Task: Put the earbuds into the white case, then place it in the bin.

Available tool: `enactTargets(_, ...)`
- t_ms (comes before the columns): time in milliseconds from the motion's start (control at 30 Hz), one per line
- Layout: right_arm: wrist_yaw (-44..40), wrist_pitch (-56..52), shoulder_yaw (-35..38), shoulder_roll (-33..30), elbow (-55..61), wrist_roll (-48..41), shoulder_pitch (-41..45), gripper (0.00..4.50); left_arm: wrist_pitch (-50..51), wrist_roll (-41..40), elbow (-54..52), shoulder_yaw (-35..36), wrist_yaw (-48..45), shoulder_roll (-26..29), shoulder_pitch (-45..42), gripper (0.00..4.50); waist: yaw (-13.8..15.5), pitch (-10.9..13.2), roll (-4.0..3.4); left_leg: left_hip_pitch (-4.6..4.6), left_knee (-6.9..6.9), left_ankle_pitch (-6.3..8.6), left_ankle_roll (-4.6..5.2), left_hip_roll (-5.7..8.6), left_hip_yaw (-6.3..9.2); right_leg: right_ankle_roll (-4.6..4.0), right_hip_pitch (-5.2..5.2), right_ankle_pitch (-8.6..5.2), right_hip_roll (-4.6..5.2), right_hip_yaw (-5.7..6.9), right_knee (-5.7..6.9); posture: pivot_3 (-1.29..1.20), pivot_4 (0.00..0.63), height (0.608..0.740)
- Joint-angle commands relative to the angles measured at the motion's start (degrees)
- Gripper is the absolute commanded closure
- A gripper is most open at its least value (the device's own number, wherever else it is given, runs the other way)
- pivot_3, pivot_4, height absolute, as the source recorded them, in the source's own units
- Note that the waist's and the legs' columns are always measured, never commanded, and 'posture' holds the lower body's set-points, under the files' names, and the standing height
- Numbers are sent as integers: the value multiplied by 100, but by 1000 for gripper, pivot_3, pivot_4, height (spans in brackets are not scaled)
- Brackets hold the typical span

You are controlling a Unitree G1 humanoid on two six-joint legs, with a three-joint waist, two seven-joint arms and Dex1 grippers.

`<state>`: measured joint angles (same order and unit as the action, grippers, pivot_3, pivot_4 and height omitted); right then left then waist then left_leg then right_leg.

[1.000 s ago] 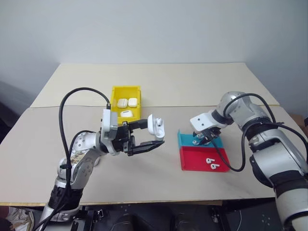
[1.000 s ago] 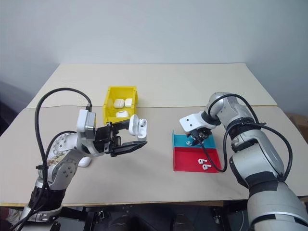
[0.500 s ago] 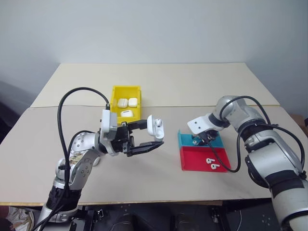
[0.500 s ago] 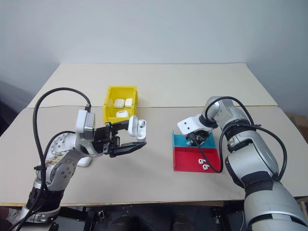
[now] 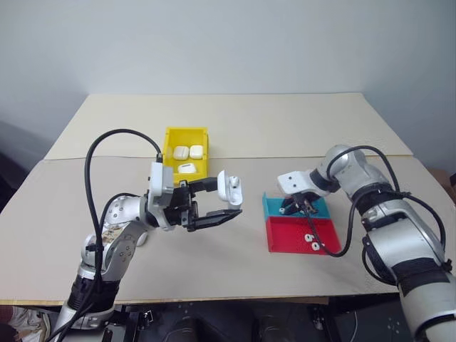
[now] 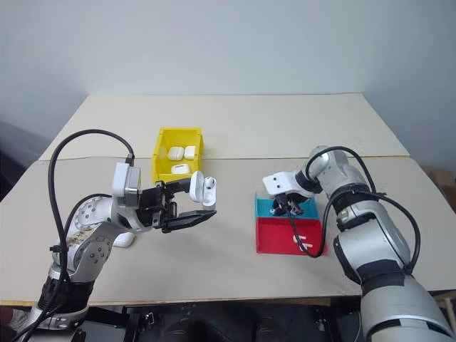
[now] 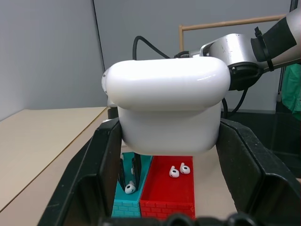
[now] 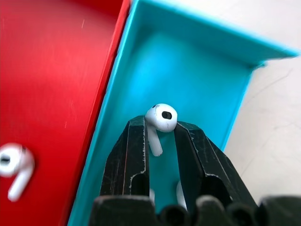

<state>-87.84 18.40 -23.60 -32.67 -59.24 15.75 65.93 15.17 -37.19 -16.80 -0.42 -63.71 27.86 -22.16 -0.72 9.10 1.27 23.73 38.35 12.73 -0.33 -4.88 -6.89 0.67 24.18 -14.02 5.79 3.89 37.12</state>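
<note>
My left gripper [image 5: 232, 197] is shut on the white case [image 5: 230, 186] and holds it above the table; in the left wrist view the case [image 7: 167, 110] sits between both fingers. To the right, my right gripper [image 5: 295, 206] points down into the teal tray [image 5: 273, 211]. Its two fingertips are pinched on the stem of one earbud [image 8: 161, 117]. Two more earbuds [image 5: 311, 242] lie in the red tray [image 5: 288, 241]. The yellow bin [image 5: 171, 153] stands behind the left gripper with three white cases [image 5: 189, 152] inside.
The teal and red trays sit side by side on the beige table [image 5: 235, 121]. A small white object [image 6: 125, 240] lies on the table under my left forearm. A black cable loops over each arm.
My right gripper has turned at the wrist and its fingers have closed on the earbud in the teal tray. The left gripper and the case have kept still.
</note>
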Motion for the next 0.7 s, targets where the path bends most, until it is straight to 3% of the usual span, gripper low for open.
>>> enactTargets(33, -355, -1143, 930, -383, 946, -1007, 105, 3866, -16, -120, -65, 78, -112, 71, -171, 1739, 11, 9, -14, 2, 1, 0, 0, 2, 0, 0, 2, 0, 2, 0, 0, 0, 150, 740)
enactTargets(200, -225, -4039, 2305, -658, 3295, -2996, -630, 3866, 6, -160, 205, 83, -281, 77, -423, 1739, 36, 10, -16, 4, 0, 1, 2, 1, 4, 0, -1, 0, 2, 6, -2, 0, 150, 740)
enactTargets(300, 555, -5944, 3187, -603, 4846, -4316, -1287, 3866, 3, -157, 414, 76, -351, 59, -591, 1739, 88, 10, -16, 3, 2, 7, 11, 2, 8, 0, -5, 0, 3, 7, -2, 0, 150, 740)
enactTargets(400, 1728, -7261, 4033, -108, 6268, -5655, -1859, 3866, 8, -136, 643, 45, -400, 23, -757, 1739, 91, 10, -16, 2, 4, 20, 34, 2, 7, -1, -2, 1, 3, 5, 3, 0, 150, 740)
enactTargets(533, 3511, -8048, 4711, 913, 7701, -7289, -2359, 3866, 94, -94, 899, -49, -376, -75, -1010, 1739, 91, 9, -16, 0, -6, 21, 36, -1, 16, -3, -1, 2, -3, 8, 5, 0, 150, 740)
enactTargets(700, 4834, -7961, 4410, 1527, 8812, -8076, -2960, 3866, 215, -53, 1010, -162, -340, -202, -1226, 1739, 129, 9, -17, 4, -4, 23, 39, 4, 14, -2, -3, 2, 1, 7, 0, 0, 150, 740)
